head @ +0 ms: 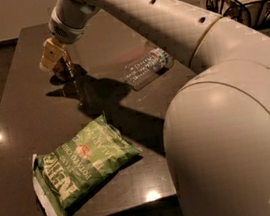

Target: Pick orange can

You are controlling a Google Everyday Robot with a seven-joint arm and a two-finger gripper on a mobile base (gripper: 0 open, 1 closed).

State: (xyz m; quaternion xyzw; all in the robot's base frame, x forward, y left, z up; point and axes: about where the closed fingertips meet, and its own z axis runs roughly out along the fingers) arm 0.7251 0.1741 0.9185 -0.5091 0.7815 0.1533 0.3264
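Note:
The orange can (63, 69) stands upright at the far left of the dark table (35, 120), small and orange-gold with dark markings. My gripper (53, 57) is right at the can, coming down from above and covering its top and left side. The long white arm (162, 20) reaches to it from the lower right. The can's base rests at table level with its shadow beside it.
A clear plastic bottle (147, 67) lies on its side in the middle of the table. A green chip bag (83, 166) lies flat near the front edge. A black wire basket (245, 0) stands at the far right.

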